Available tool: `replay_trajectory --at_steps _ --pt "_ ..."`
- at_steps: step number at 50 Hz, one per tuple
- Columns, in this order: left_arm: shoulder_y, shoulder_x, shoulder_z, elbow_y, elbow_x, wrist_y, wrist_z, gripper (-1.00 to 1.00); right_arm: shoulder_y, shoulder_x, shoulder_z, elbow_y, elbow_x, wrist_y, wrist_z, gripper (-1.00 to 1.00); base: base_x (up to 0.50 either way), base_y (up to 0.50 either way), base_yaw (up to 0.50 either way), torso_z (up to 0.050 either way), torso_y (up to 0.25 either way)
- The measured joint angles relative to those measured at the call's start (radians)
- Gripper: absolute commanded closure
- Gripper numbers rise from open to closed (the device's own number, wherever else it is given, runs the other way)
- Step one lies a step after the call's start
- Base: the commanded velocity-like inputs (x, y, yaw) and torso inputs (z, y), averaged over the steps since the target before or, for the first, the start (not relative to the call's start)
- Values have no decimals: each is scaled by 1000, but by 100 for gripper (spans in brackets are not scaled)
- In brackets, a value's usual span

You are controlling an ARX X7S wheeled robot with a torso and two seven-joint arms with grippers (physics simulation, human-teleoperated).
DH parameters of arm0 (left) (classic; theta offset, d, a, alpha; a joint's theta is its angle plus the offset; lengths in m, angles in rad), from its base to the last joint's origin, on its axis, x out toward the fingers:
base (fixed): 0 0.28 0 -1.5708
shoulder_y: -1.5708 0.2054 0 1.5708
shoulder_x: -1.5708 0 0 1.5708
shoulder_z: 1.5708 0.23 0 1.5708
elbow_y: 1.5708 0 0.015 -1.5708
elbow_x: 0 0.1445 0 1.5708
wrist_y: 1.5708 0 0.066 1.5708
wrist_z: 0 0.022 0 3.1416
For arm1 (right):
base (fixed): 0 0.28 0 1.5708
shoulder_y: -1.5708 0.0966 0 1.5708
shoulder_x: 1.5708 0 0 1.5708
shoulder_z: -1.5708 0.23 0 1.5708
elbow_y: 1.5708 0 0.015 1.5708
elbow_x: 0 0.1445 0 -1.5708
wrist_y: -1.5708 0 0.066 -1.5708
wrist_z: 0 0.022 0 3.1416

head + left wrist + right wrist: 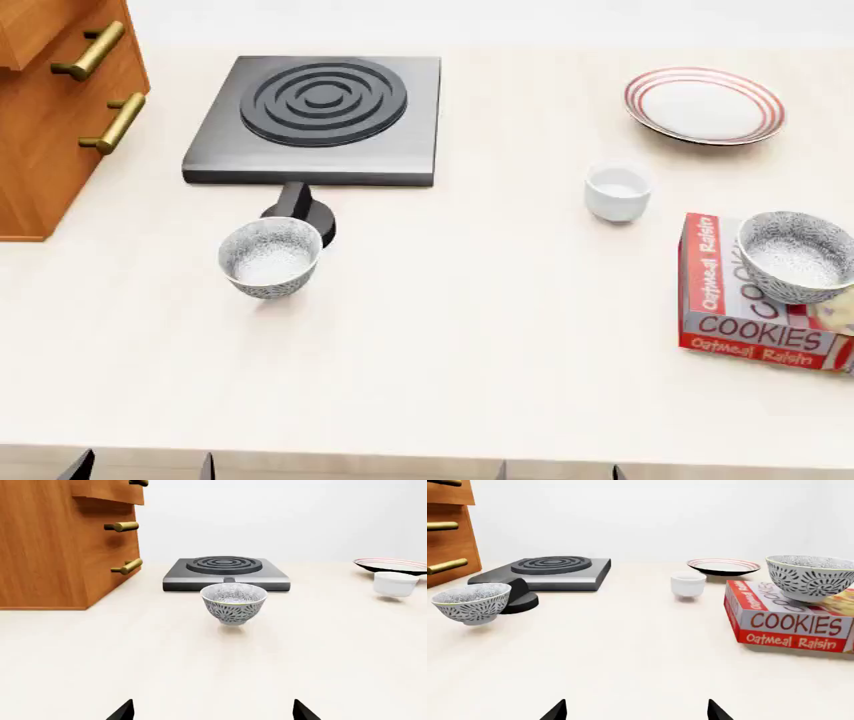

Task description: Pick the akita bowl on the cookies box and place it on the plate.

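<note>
The akita bowl (797, 255) (812, 577), speckled grey and black, stands upright on the red and white cookies box (741, 325) (790, 625) at the table's right edge. Further back on the right lies the plate (705, 104) (723, 566) (393, 565), white with red rings. My right gripper (635, 710) (558, 468) is open at the table's near edge, well short and left of the box. My left gripper (213, 710) (143, 465) is open too, near the front left. Neither holds anything.
A second speckled bowl (271, 257) (233, 602) (472, 602) sits on the table left of centre, by a black knob (300, 210). Behind it is a dark hotplate (320, 115). A small white cup (618, 190) stands between plate and box. A wooden drawer cabinet (54, 110) fills the far left.
</note>
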Motion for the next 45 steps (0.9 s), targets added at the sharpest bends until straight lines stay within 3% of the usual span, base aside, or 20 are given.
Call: replay_trajectory --at_steps 18,45 --pt "34 -41 37 70 -22 -4 -51 -100 -35 33 -37 -52 35 13 74 -100 0 0 0 0 0" --pt "132 -119 31 761 -139 -366 -125 -100 -78 90 -153 -706 -37 386 169 -100 0 0 0 0 0"
